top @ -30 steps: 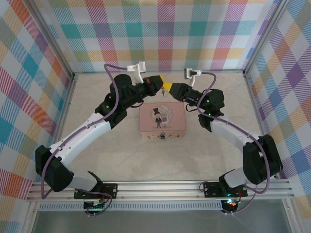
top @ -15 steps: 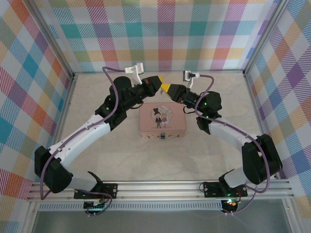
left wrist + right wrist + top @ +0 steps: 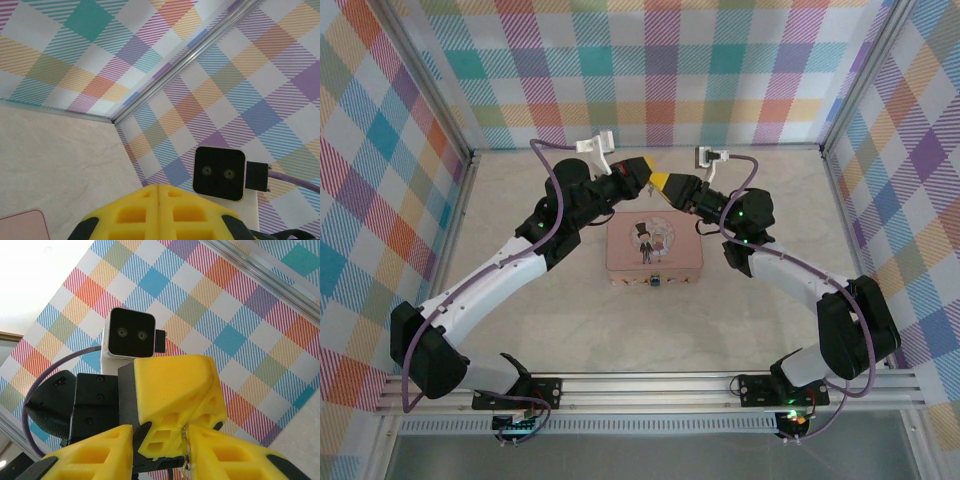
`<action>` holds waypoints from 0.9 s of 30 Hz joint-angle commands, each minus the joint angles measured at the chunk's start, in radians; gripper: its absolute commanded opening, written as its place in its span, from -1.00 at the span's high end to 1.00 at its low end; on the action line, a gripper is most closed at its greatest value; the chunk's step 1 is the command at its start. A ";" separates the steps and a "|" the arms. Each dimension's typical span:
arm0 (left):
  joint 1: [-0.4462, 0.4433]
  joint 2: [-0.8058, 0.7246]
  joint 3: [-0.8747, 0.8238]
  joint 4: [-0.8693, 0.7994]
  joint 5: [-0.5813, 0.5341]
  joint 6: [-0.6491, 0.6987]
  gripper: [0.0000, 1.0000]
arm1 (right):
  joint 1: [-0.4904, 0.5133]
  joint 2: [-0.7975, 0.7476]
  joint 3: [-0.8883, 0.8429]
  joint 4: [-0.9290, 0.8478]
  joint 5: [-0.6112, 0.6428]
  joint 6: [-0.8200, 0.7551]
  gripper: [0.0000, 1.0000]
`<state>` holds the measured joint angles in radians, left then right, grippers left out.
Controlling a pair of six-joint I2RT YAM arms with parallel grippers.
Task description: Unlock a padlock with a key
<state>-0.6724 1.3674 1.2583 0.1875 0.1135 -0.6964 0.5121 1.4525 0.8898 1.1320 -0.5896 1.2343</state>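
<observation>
Top view: the left gripper and right gripper meet tip to tip above the far edge of the pink tin, toward the far edge of the worktop. Left wrist view: left jaws pressed together. Right wrist view: right jaws apart; a silvery sliver, probably the key, sits between them, the left tip directly opposite.

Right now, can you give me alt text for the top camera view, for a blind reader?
Two robot arms arc inward; the left gripper and right gripper hold their yellow tips close together by the far edge of a pink tin on a pale table, with pastel plaid walls around.
</observation>
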 commanded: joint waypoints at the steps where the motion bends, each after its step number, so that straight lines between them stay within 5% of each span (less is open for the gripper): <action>1: -0.012 -0.039 -0.008 0.062 -0.015 -0.013 1.00 | 0.012 0.018 -0.020 -0.005 0.008 -0.028 0.23; 27: -0.013 -0.032 -0.026 0.076 -0.002 -0.034 1.00 | 0.017 -0.004 -0.006 0.025 0.011 -0.044 0.14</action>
<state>-0.6727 1.3506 1.2457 0.2169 0.1108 -0.7189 0.5217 1.4521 0.8650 1.0908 -0.5724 1.2037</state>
